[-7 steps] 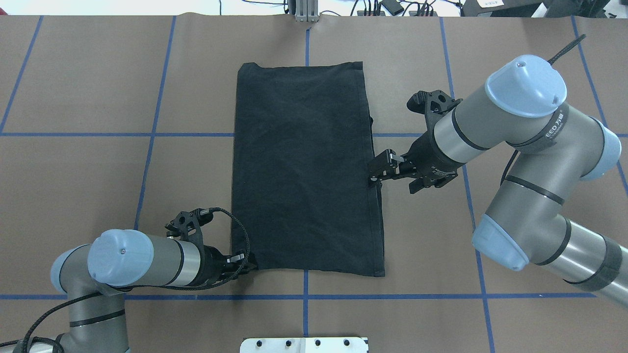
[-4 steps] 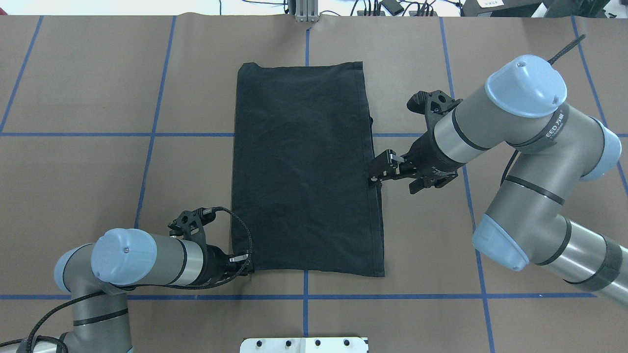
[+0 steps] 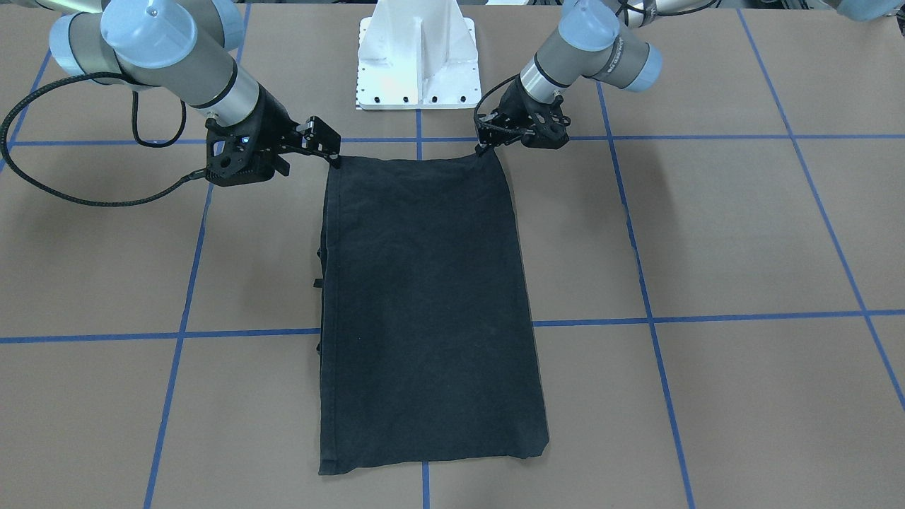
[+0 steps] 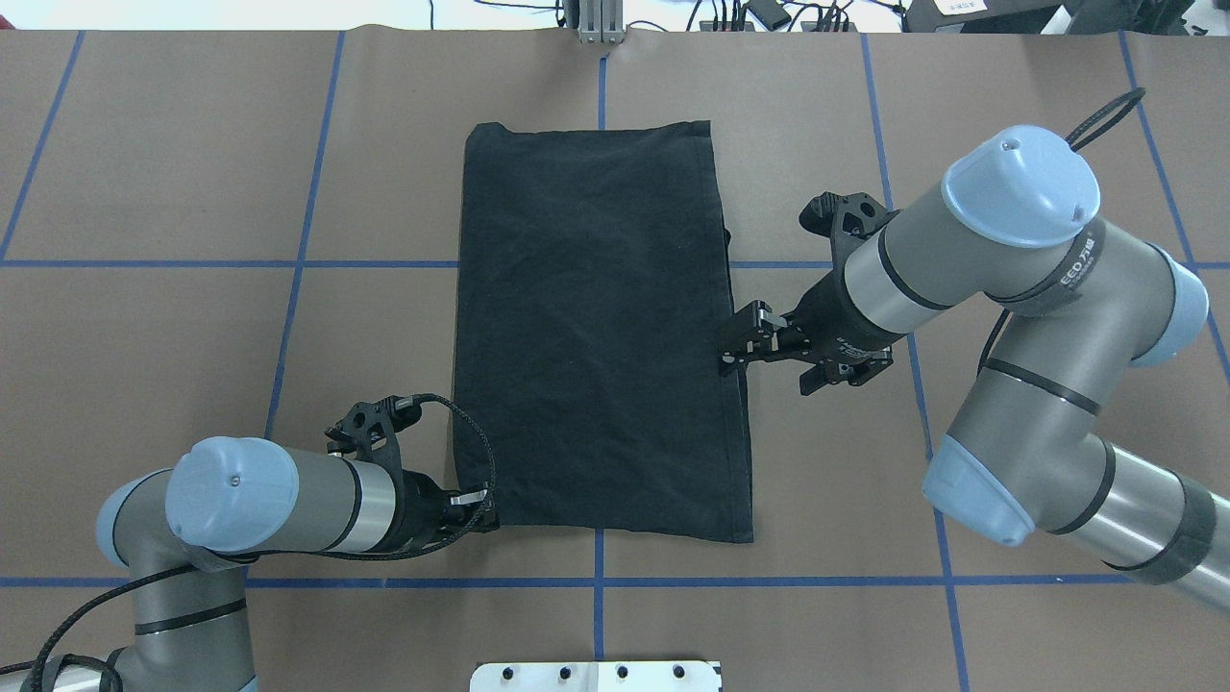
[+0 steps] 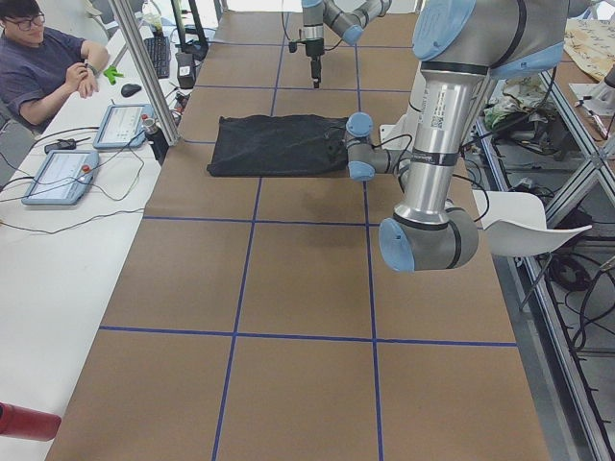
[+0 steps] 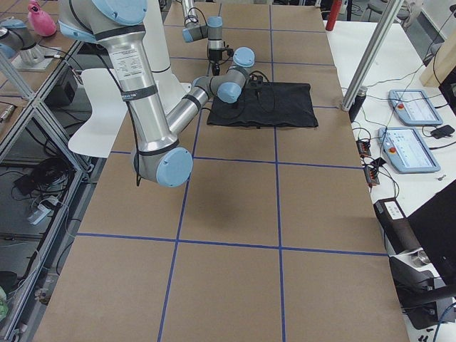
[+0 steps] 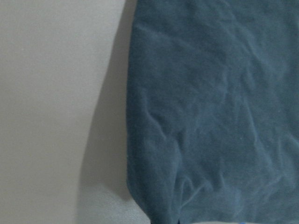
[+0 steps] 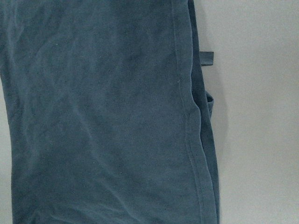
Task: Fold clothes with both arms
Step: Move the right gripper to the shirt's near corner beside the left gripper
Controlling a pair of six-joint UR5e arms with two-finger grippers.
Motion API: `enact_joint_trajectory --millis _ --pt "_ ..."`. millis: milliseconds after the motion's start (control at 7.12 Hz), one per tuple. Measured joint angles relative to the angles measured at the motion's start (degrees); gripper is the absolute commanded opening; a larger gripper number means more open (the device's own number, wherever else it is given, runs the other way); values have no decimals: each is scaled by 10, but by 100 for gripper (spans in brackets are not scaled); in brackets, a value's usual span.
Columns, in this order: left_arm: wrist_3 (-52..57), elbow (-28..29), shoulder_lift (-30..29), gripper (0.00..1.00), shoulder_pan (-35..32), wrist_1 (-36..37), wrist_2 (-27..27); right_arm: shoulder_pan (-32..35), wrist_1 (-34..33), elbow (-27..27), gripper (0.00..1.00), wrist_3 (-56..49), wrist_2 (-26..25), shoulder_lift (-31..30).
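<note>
The black T-shirt lies folded into a long rectangle with its plain side up, and the logo is hidden. It also shows in the front-facing view. My left gripper is low at the shirt's near left corner and looks shut on it; in the front-facing view the corner peaks up at the gripper. My right gripper hovers over the shirt's right edge with its jaws apart, holding nothing; it also shows in the front-facing view. Both wrist views show cloth and bare table and no fingers.
The table is covered in brown paper with blue tape lines. The white base plate stands at the robot's edge. At the far side an operator sits by tablets and cables.
My right arm has dropped slightly and shifted its gripper a little nearer along the shirt's right edge. My left arm has pulled back a little at the near left corner. The shirt has not moved.
</note>
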Motion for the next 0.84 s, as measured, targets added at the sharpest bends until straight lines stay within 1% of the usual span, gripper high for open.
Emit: enact_joint_trajectory --millis 421,561,842 --pt "-1 -8 0 0 -1 5 0 -80 -8 1 100 102 -91 3" --pt "-1 -10 0 0 -1 5 0 -99 -33 1 100 113 -105 6" --pt "-1 -12 1 0 -2 5 0 -122 -134 -1 100 115 -131 34"
